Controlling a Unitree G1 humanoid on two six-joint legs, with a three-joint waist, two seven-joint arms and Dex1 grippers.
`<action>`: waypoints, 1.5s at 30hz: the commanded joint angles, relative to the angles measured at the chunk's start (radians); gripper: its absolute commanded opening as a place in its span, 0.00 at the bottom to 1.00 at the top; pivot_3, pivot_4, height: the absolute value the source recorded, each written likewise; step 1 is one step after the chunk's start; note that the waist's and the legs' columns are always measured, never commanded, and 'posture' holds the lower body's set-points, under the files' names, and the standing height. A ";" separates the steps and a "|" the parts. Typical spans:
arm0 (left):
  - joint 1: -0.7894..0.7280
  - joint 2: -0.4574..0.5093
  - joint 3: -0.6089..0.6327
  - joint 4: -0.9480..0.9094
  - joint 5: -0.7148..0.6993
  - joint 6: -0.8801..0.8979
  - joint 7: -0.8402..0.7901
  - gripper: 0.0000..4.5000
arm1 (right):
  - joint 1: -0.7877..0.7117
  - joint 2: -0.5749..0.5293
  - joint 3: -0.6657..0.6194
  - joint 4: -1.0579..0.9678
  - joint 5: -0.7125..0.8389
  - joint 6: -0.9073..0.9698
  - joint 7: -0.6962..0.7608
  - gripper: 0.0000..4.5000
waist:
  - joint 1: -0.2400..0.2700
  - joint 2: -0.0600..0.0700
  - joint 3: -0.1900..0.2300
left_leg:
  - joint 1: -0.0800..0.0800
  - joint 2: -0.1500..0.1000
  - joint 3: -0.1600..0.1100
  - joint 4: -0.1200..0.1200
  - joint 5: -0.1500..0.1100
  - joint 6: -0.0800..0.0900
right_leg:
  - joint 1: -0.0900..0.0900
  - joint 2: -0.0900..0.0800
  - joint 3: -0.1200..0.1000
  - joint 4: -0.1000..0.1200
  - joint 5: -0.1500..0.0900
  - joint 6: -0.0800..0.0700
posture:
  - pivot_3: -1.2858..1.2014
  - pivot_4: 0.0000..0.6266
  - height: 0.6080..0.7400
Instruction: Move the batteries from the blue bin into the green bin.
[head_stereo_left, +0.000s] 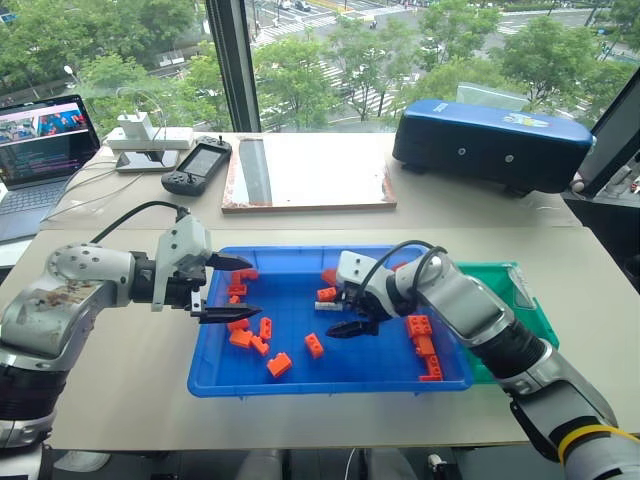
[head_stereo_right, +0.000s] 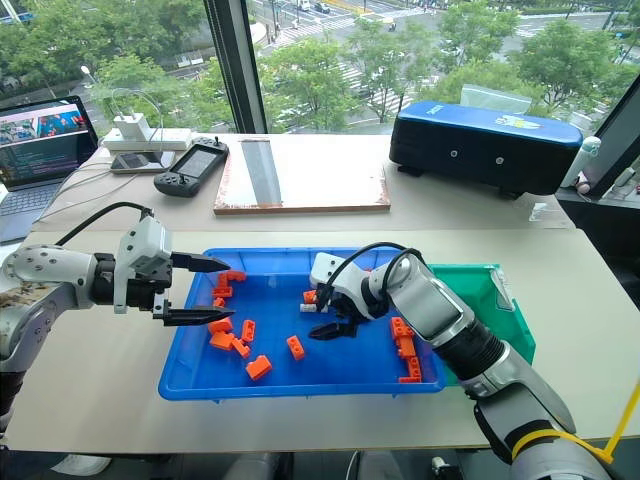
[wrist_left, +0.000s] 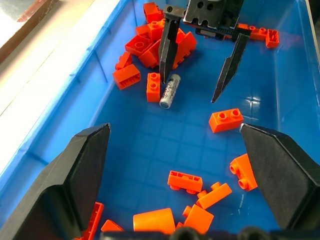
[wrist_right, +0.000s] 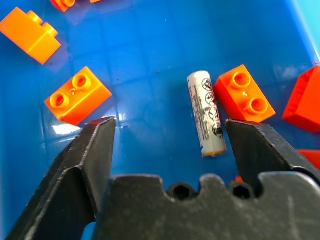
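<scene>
Nearest the robot, the blue bin (head_stereo_left: 205, 385) sat on the beige table (head_stereo_left: 120, 400), scattered with orange toy bricks (head_stereo_left: 279, 364). Over its left side the left gripper (head_stereo_left: 228, 288) hovered with fingers spread wide and holding nothing. Toward the middle, the right gripper (head_stereo_left: 347, 312) reached down into the bin, its fingers parted around open floor with a battery (wrist_right: 205, 113) lying flat just inside one fingertip, nothing yet pinched. That battery was the only one I could make out; it lay touching or almost touching an orange brick (wrist_right: 244, 93) on its far side. To do the pick well, the right gripper would likely need to centre itself across the battery's width, so the fingers close on its slim sides without catching that neighbouring brick. Further right, the green bin (head_stereo_left: 527, 300) stood against the blue bin's end, partly behind the right arm. Beyond lay a wooden board (head_stereo_left: 310, 170), a handheld controller (head_stereo_left: 197, 165), a laptop (head_stereo_left: 40, 150) and a dark-blue case (head_stereo_left: 490, 145).
</scene>
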 joint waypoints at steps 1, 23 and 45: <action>0.003 0.015 0.032 -0.025 -0.001 -0.015 0.003 1.00 | 0.011 0.009 0.002 0.025 -0.021 -0.042 -0.009 0.56 | 0.000 0.000 0.000 | 0.000 0.000 0.000 0.000 0.000 0.000 | 0.000 0.000 0.000 0.000 0.000 0.000 | 0.52 0.24 0.94; -0.120 -0.077 0.005 0.018 -0.069 0.006 -0.024 1.00 | -0.049 -0.375 -0.444 -0.236 0.203 0.157 0.116 0.06 | 0.030 -0.001 0.000 | 0.000 -0.001 0.000 0.001 0.000 0.000 | 0.002 -0.001 0.000 -0.002 0.000 0.000 | 0.52 0.24 0.94; -0.268 -0.234 -0.069 0.113 0.044 -0.077 0.067 1.00 | 0.491 -0.643 -0.791 -0.254 0.225 0.172 -0.033 0.48 | 0.018 0.000 0.001 | 0.000 0.000 0.001 0.000 0.000 0.001 | 0.003 -0.001 0.002 -0.004 0.000 0.000 | 0.52 0.24 0.94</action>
